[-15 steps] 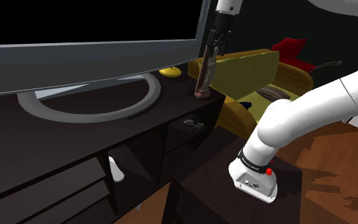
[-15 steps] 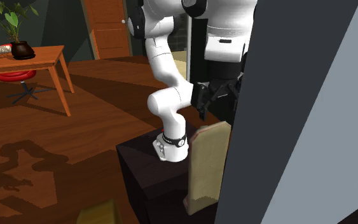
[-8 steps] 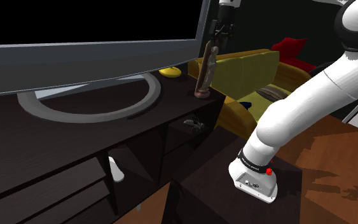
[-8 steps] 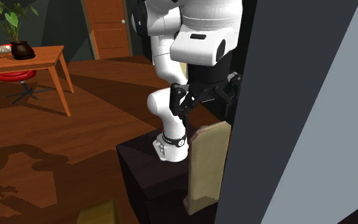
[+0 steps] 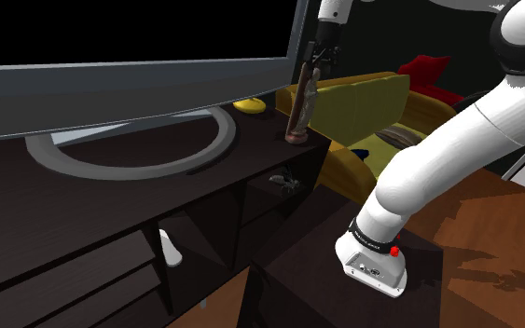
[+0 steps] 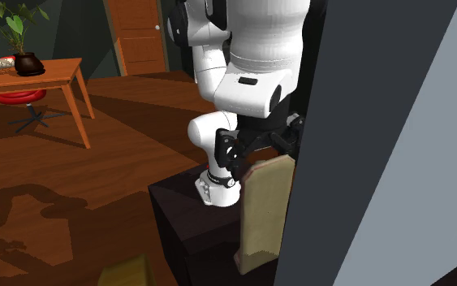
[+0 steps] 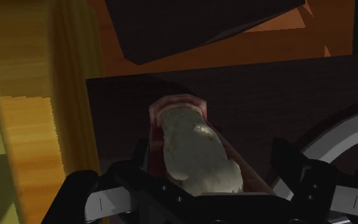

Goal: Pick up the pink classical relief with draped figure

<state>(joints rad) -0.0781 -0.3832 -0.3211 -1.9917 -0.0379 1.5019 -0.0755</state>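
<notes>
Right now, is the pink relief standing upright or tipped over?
Upright: the relief stands on its base at the corner of the dark cabinet, with the hand at its top.

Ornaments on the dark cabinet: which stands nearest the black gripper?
The tall upright relief at the cabinet's corner, beneath the gripper; the yellow piece lies apart.

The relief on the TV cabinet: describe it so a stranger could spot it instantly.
Find the television on the dark cabinet; past its curved stand, at the cabinet's corner by the yellow sofa, the relief stands upright. It is a narrow slab, pinkish-red frame around a pale figure, unlike the low yellow object beside it.
</notes>
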